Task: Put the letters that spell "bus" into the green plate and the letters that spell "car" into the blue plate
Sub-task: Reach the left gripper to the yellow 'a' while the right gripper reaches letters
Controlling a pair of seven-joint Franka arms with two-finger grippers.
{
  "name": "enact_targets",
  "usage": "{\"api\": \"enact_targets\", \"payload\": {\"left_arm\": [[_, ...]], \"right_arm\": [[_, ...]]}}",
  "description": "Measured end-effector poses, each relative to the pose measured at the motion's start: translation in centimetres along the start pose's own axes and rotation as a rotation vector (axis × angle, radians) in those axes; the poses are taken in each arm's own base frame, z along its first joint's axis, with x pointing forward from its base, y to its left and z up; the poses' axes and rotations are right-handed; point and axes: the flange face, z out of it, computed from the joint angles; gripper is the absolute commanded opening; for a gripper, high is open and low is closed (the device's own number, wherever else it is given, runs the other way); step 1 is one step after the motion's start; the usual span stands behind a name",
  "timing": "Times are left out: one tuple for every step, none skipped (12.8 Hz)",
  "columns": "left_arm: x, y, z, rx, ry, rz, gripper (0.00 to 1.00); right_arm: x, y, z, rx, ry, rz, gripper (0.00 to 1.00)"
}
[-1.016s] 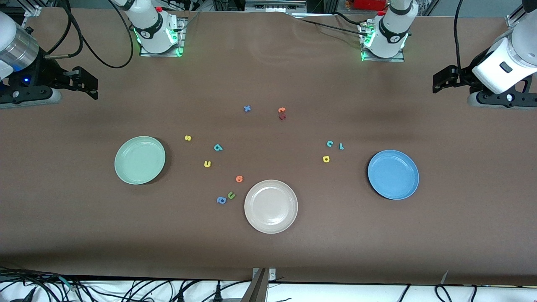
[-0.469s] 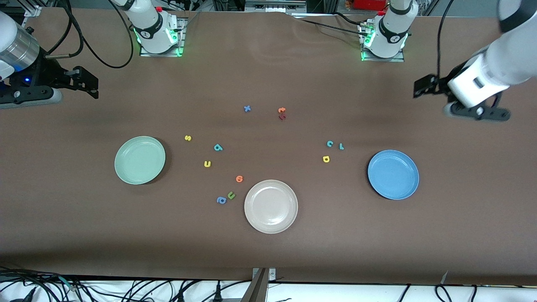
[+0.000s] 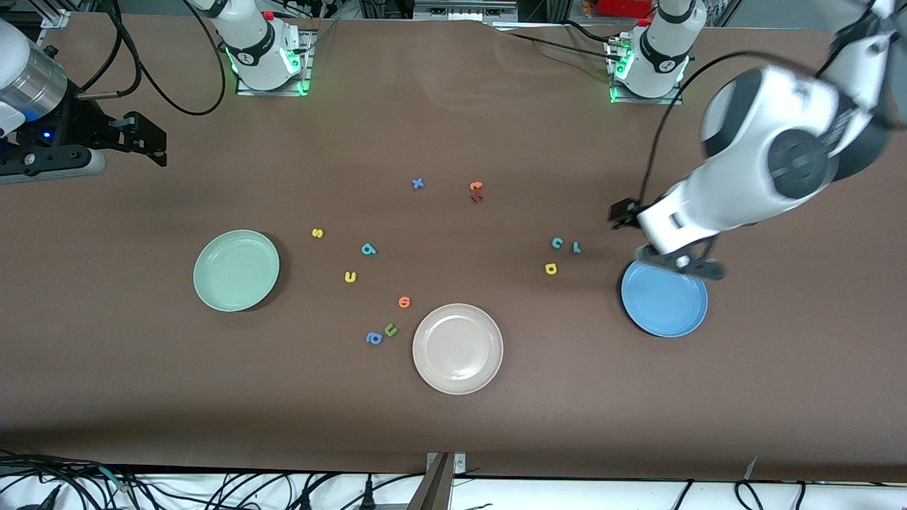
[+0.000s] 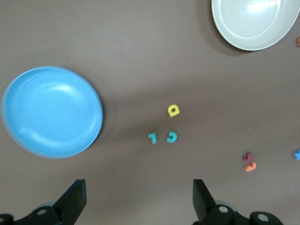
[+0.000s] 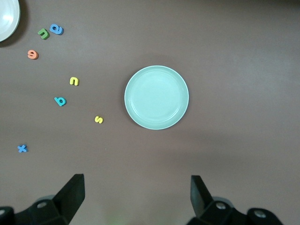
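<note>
Letters lie scattered on the brown tabletop (image 3: pixel 496 439): yellow s (image 3: pixel 317 233), teal b (image 3: pixel 368 248) and yellow u (image 3: pixel 350 277) sit near the green plate (image 3: pixel 236 270), while teal c (image 3: pixel 557 243), teal r (image 3: pixel 576 247) and yellow a (image 3: pixel 550 268) cluster beside the blue plate (image 3: pixel 665 301) (both plates hold nothing). Left pincer (image 3: pixel 623 214), fingers apart, hovers over the tabletop just beside the blue plate's rim. Right pincer (image 3: pixel 145 142), also spread wide, waits at its own end of the tabletop

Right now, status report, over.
Left claw open, above table beside blue plate. Right claw open, waiting. Teal c, teal r, yellow a untouched. Nothing blocking.
</note>
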Motion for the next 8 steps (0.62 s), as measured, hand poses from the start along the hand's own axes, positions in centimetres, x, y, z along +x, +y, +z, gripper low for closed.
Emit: {"api": "enact_targets", "payload": {"left_arm": [[1.3, 0.5, 2.3, -0.006, 0.009, 0.008, 1.0], [2.4, 1.0, 4.4, -0.013, 0.024, 0.015, 1.0], [3.4, 1.6, 6.4, -0.019, 0.042, 0.024, 1.0], [4.2, 2.4, 8.3, -0.024, 0.058, 0.034, 1.0], [4.8, 3.3, 10.3, -0.027, 0.074, 0.045, 1.0], [5.1, 4.1, 12.1, -0.03, 0.09, 0.055, 1.0], [4.9, 4.7, 14.0, -0.03, 0.105, 0.063, 1.0], [4.6, 5.0, 15.8, -0.03, 0.117, 0.067, 1.0]], "right_arm": [[0.0, 0.0, 0.1, 0.0, -0.004, 0.0, 1.0], [0.1, 0.0, 0.5, 0.0, -0.011, 0.0, 1.0], [0.1, -0.1, 1.2, 0.0, -0.022, -0.001, 1.0], [0.4, -0.2, 2.1, 0.0, -0.032, -0.006, 1.0], [0.8, -0.8, 3.4, 0.0, -0.033, -0.016, 0.99], [1.3, -1.7, 4.8, 0.0, -0.026, -0.033, 0.99], [1.7, -3.2, 6.6, 0.0, -0.02, -0.059, 0.99], [1.9, -5.3, 8.6, 0.0, -0.007, -0.072, 0.99]]}}
